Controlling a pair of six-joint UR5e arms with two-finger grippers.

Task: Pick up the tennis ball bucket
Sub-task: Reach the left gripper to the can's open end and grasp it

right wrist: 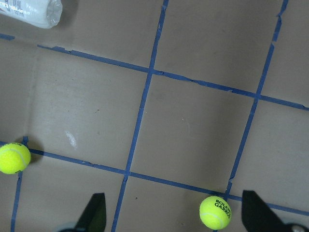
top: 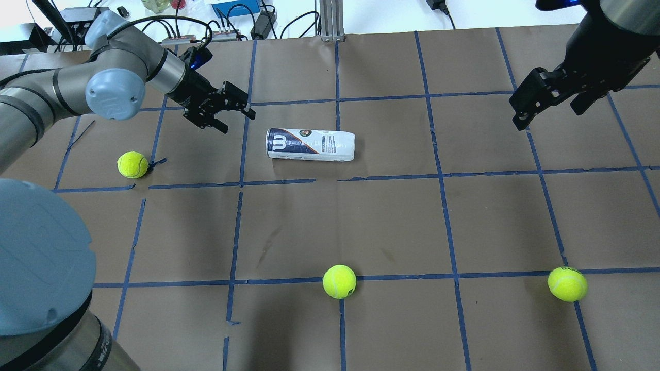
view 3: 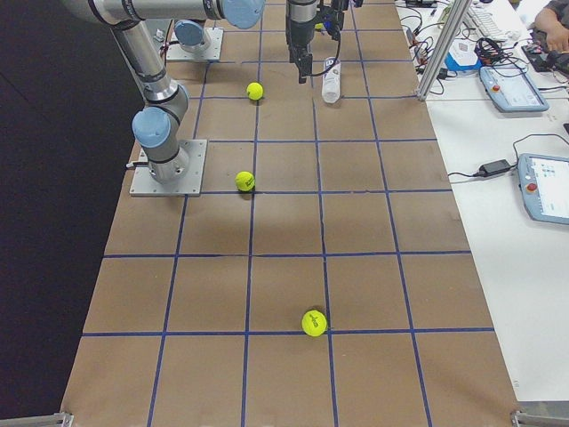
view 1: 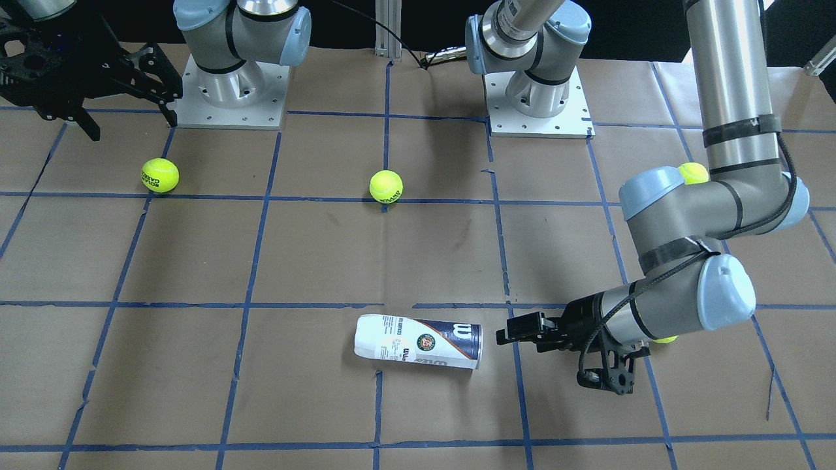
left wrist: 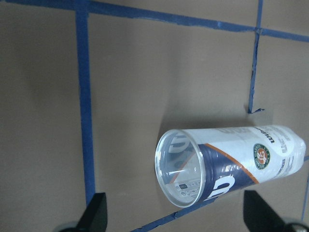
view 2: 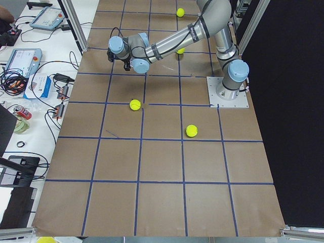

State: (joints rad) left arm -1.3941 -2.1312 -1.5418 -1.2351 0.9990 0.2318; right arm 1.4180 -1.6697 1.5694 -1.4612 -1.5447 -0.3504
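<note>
Clear tennis ball bucket (view 1: 418, 343) just beyond left fingers (view 1: 520, 324)

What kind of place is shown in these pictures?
Most likely a robotics lab: two robot arms bolted to a table with a blue tape grid, teach pendants and cables on a side bench.

Brown paper (top: 392, 221) covers the table (view 3: 284, 374), marked into squares by blue tape (top: 412, 277). A white bench (view 3: 493, 240) with a handheld screen (view 3: 547, 187) runs alongside; a black backdrop (view 2: 293, 101) stands opposite.
</note>
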